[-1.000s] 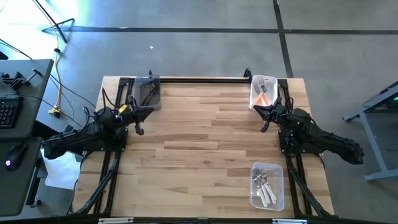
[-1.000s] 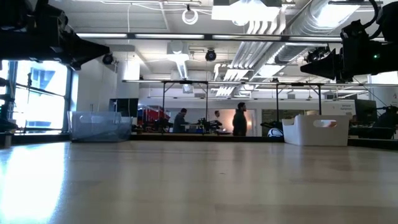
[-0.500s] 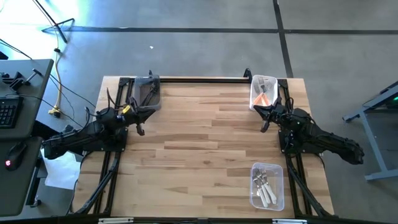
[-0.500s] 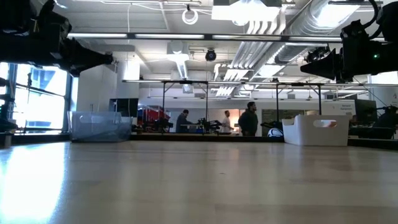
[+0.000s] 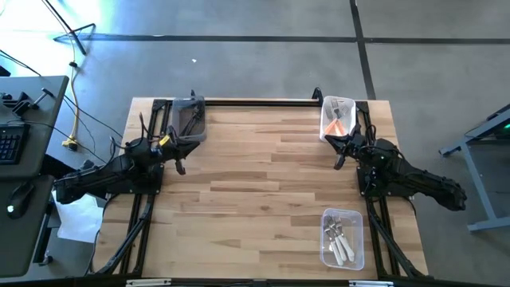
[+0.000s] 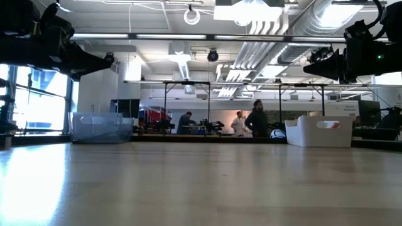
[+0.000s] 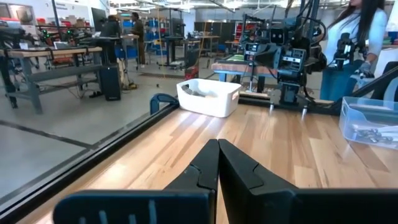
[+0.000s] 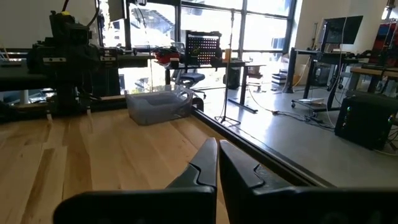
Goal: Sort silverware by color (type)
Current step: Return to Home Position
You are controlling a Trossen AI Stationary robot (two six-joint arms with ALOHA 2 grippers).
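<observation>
Salmon-orange-handled forks [image 5: 338,125] lie in a white bin [image 5: 326,119] at the table's far right corner. White-handled forks [image 5: 342,249] lie in a clear bin [image 5: 355,237] by the near right edge. A grey bin [image 5: 188,102] at the far left holds thin dark pieces [image 5: 190,119] that I cannot make out. My left gripper [image 5: 179,165] [image 7: 217,147] hovers shut just near of the grey bin. My right gripper [image 5: 340,160] [image 8: 217,147] hovers shut just near of the white bin. Neither holds anything.
The wooden tabletop [image 5: 263,191] between the two arms carries nothing. A black frame rail [image 5: 255,101] runs along the far edge. In the low view, people [image 6: 256,120] stand far off in the room behind the table. A desk with a keyboard [image 5: 9,143] stands left of the table.
My left arm has dipped a little; in the low view it reaches farther into the picture. Both grippers have stayed shut. A person in the room behind has walked toward the right.
</observation>
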